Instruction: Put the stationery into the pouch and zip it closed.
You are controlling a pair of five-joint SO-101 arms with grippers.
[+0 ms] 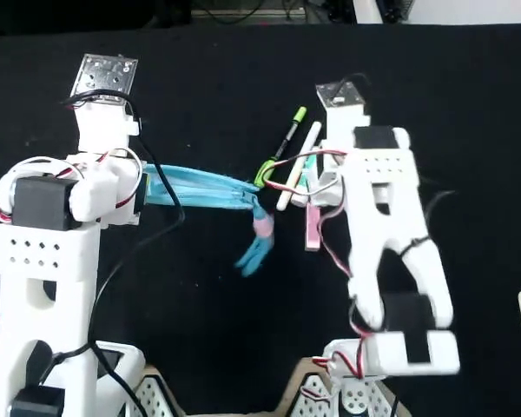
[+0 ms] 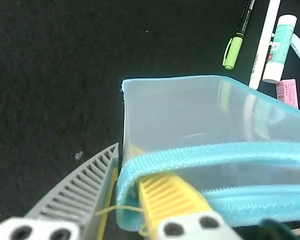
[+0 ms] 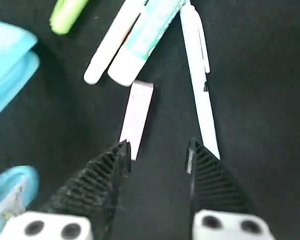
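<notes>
The left gripper [image 2: 125, 160] is pinched onto the rim of the pouch [image 2: 190, 115] at its near corner – grey finger [image 2: 85, 190] outside the mesh, yellow finger [image 2: 170, 200] inside the mouth, where the two zip tapes stand apart. In the high view the pouch stretches from that gripper toward the middle of the black table [image 1: 200, 87], ending in a blue strap [image 1: 255, 252]; a stretch of dark table lies between the strap and the arm bases.

Just past the pouch's far edge lie the green highlighter [image 2: 233, 50], white marker [image 2: 264, 45] and glue stick [image 2: 280, 45], close together. The pink eraser [image 3: 136, 117] and white pen [image 3: 200, 90] lie nearer the right gripper [image 3: 158, 147], whose black fingers are spread apart – the eraser's near end at one fingertip, the pen running past the other.
</notes>
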